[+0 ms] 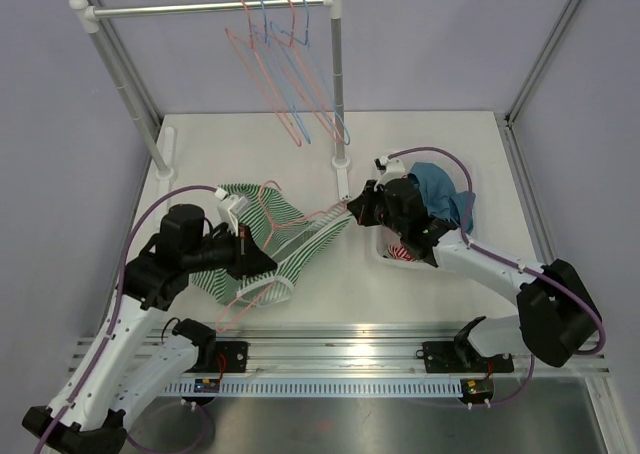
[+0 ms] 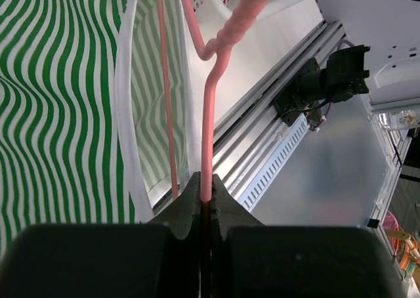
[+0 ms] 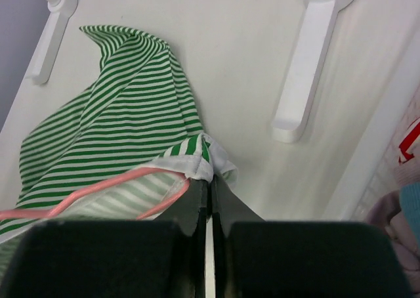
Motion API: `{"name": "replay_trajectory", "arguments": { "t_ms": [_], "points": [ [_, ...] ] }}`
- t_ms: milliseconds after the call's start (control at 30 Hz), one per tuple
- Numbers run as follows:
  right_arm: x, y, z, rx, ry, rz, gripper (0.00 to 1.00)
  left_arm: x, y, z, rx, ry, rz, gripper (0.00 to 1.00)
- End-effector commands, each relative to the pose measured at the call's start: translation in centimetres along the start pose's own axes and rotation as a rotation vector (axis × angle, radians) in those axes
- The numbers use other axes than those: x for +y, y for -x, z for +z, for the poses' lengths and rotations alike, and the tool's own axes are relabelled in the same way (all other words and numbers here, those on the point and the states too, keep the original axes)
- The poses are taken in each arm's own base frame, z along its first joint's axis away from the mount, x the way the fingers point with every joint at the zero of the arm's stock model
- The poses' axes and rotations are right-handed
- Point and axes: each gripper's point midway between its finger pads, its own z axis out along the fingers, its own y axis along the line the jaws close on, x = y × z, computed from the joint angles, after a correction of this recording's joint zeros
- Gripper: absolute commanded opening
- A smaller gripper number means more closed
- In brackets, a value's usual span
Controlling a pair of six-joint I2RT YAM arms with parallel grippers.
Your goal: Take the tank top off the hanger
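Pink hanger (image 2: 209,134) is clamped in the left gripper (image 2: 205,193) while the right gripper (image 3: 210,190) pinches the trim of the tank top (image 1: 290,236) still on it, held up off the bench (image 1: 420,174); next, the fabric likely needs drawing off sideways.

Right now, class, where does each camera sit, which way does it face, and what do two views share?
Top: high behind the bases, facing down on the table; left arm and right arm show.
Left wrist: on that arm, faces along the left tool, shut on the hanger.
Right wrist: faces along the right tool, shut on the tank top edge.
Shared: both wrist views show hanger and tank top.
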Motion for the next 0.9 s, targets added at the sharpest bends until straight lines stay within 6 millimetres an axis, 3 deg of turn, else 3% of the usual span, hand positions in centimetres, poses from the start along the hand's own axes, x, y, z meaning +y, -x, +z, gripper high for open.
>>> {"name": "replay_trajectory", "arguments": {
  "t_ms": [0, 267, 333, 400, 433, 633, 800, 867],
  "points": [
    [-1.9, 3.4, 0.9, -0.061, -0.082, -0.010, 0.00, -3.4, 1.0, -1.8, -0.040, -0.115, 0.089, 0.00],
    [-0.5, 4.0, 1.3, -0.018, -0.025, 0.022, 0.00, -6.1, 1.4, -3.5, -0.072, -0.213, 0.179, 0.00],
    [0.5, 4.2, 0.8, -0.014, 0.023, 0.034, 0.00, -5.6, 3.0, -4.1, -0.146, -0.133, 0.196, 0.00],
    [3.4, 4.9, -0.7, -0.011, 0.160, 0.046, 0.00, -5.8, 4.8, -5.0, -0.244, -0.091, 0.215, 0.00],
    [5.4, 5.7, -2.1, -0.019, 0.262, 0.050, 0.00, -7.0, 6.5, -5.9, -0.323, -0.113, 0.258, 0.00],
    [12.5, 8.6, -8.2, -0.040, 0.552, 0.075, 0.00, -14.1, 13.4, -11.7, -0.725, -0.290, 0.406, 0.00],
    [18.3, 10.4, -12.9, -0.068, 0.673, -0.074, 0.00, -15.2, 18.4, -13.2, -0.923, -0.282, 0.455, 0.03],
    [19.8, 9.4, -14.2, -0.022, 0.704, -0.110, 0.00, -15.6, 20.1, -13.2, -0.968, -0.278, 0.522, 0.03]
  ]
}}
